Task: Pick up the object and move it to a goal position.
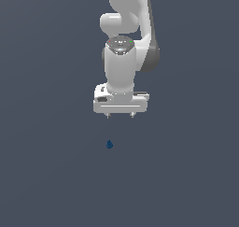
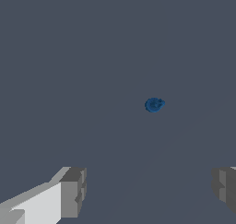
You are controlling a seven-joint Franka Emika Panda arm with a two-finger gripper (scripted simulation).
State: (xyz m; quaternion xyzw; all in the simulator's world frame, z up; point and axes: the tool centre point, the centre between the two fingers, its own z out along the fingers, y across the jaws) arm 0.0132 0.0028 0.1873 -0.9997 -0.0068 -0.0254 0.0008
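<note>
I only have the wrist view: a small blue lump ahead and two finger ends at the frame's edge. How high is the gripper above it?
Observer: In the exterior view the gripper hangs clearly above the blue object, with open gap between them; nothing is held.
Operator: Is it straight overhead?
Observer: Not quite. The object sits slightly toward the exterior view's left of the point midway between the fingertips.
Operator: Which way is the hand pointing?
Observer: Straight down, fingertips lowest, jaws apart. Your wrist view agrees on the opening: the object is far narrower than the gap between the fingers.
</note>
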